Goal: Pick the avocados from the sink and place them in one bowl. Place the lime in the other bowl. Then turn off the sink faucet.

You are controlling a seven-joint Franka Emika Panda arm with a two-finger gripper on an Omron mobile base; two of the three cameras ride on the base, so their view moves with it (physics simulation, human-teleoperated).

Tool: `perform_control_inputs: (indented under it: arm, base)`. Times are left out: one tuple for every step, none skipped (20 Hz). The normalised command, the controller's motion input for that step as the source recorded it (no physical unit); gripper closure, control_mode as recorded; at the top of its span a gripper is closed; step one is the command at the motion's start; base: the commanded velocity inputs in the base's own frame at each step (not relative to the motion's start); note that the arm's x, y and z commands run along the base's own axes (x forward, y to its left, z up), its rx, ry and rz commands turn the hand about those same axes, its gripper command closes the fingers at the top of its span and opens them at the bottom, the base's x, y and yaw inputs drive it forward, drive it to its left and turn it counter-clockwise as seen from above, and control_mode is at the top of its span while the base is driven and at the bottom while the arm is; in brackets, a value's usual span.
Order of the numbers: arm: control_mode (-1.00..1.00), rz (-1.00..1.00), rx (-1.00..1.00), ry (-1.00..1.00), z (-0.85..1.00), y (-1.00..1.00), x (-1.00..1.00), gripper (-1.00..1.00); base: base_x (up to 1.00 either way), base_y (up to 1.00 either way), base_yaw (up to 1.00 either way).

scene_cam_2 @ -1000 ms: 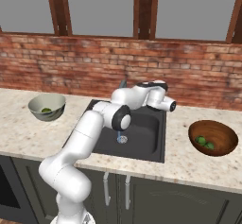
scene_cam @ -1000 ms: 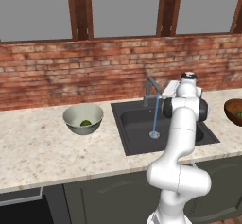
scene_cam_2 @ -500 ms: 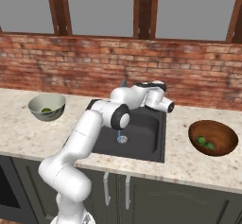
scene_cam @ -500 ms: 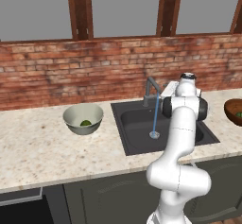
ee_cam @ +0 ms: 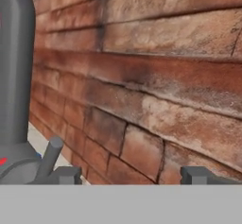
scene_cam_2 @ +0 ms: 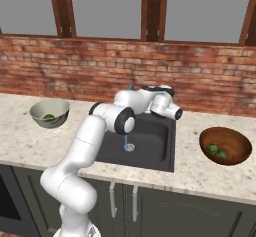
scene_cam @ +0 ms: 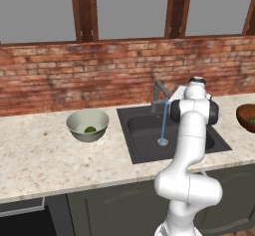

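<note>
My gripper [ee_cam: 132,176] points at the brick wall behind the sink, its fingertips [ee_cam: 66,175] apart with nothing between them. The sink faucet [ee_cam: 16,67] rises at the left of the hand view. Its small lever [ee_cam: 49,157] slants up just outside my left fingertip. Water [scene_cam: 163,123] runs from the faucet [scene_cam: 158,93] into the dark sink [scene_cam: 144,148]. The two avocados [scene_cam_2: 212,148] lie in the brown bowl [scene_cam_2: 225,136] on the right. In the pale grey-green bowl [scene_cam: 88,118] on the left sits the lime [scene_cam: 90,129].
The brick wall [scene_cam: 99,75] stands close behind the faucet, with window frames above it. A speckled counter [scene_cam: 45,155] runs on both sides of the sink. My own arm [scene_cam: 191,140] crosses the sink's right half in the left base view.
</note>
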Motion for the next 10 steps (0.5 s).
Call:
perform_control_inputs:
  arm:
    - [-1.0, 0.0, 0.0, 0.01, 0.63, 0.05, 0.07, -1.0]
    - [-1.0, 0.0, 0.0, 0.0, 0.62, 0.05, 0.1, -1.0]
    - [-1.0, 0.0, 0.01, 0.0, 0.63, 0.0, 0.12, -1.0]
    - [-1.0, 0.0, 0.01, 0.0, 0.61, 0.0, 0.15, -1.0]
    - [-1.0, 0.0, 0.01, 0.0, 0.61, 0.0, 0.18, -1.0]
    - [-1.0, 0.0, 0.02, 0.0, 0.61, 0.0, 0.2, -1.0]
    - [-1.0, 0.0, 0.02, 0.0, 0.62, 0.0, 0.22, -1.0]
    - [-1.0, 0.0, 0.02, 0.0, 0.63, 0.0, 0.26, -1.0]
    - [-1.0, 0.0, 0.02, 0.0, 0.61, 0.0, 0.26, -1.0]
    - [-1.0, 0.0, 0.02, 0.0, 0.56, 0.0, 0.23, -1.0]
  base:
    - [0.0, 0.0, 0.0]
    - [0.0, 0.0, 0.0]
    - [0.0, 0.0, 0.0]
    - [0.0, 0.0, 0.0]
    - [0.0, 0.0, 0.0]
    - [0.0, 0.0, 0.0]
    - [0.0, 0.0, 0.0]
    - [0.0, 0.0, 0.0]
    - [0.0, 0.0, 0.0]
    - [0.0, 0.0, 0.0]
